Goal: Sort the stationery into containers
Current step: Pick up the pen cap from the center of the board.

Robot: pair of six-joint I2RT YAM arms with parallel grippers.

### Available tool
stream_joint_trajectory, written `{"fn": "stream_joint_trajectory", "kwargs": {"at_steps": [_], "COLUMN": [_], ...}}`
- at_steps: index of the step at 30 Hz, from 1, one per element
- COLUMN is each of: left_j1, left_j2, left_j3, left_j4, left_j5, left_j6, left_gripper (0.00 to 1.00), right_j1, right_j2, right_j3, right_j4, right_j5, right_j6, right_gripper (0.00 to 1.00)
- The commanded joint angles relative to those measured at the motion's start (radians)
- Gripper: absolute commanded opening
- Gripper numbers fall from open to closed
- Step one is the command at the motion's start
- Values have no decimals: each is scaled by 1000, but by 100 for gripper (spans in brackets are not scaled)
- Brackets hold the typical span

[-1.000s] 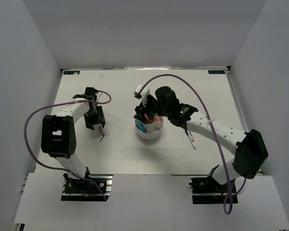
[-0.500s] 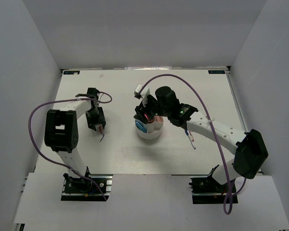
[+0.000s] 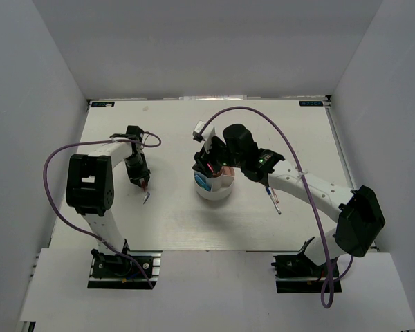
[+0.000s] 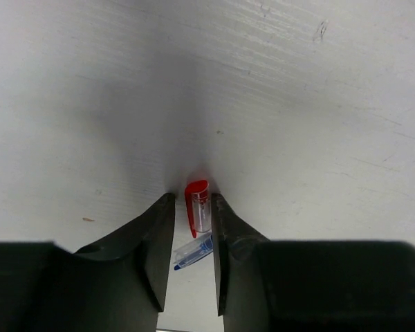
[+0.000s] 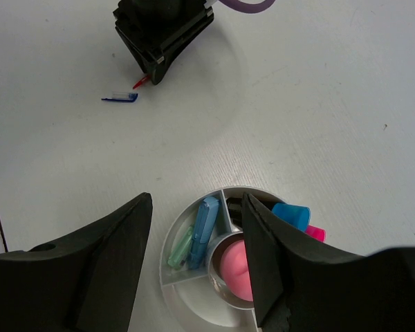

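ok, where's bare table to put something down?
Free on the table: far strip beyond both arms; near strip before the cup; gap between cup and left gripper. Crowded: red pen and blue pen at that gripper, right gripper over cup, loose pens right of it.

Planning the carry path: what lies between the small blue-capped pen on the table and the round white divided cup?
Nothing: the right wrist view shows bare table between the blue-capped pen and white cup.
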Motion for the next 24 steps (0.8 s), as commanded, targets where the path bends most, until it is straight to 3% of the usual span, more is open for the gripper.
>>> {"fn": "stream_joint_trajectory", "kwargs": {"at_steps": [1, 7, 14, 21, 24], "left_j1": [-5, 4, 13, 24, 37], "left_j2": [-5, -14, -90, -262, -340], "left_j3": [21, 15, -17, -37, -37], "left_j4": [21, 39, 129, 274, 360], "left_j5": [-7, 2, 52, 225, 405], "left_j6": [-9, -23, -95, -143, -156], "left_gripper": [35, 28, 6, 0, 0], "right_j1": [-4, -2, -2, -13, -25], "right_j2": [-6, -5, -9, -32, -49], "right_j3": [12, 9, 5, -3, 1], "right_j4": [16, 21, 21, 21, 33], "right_j5": [10, 7, 14, 24, 12], "right_j6": [0, 2, -5, 35, 80], "right_gripper": [60, 60, 60, 59, 57]}}
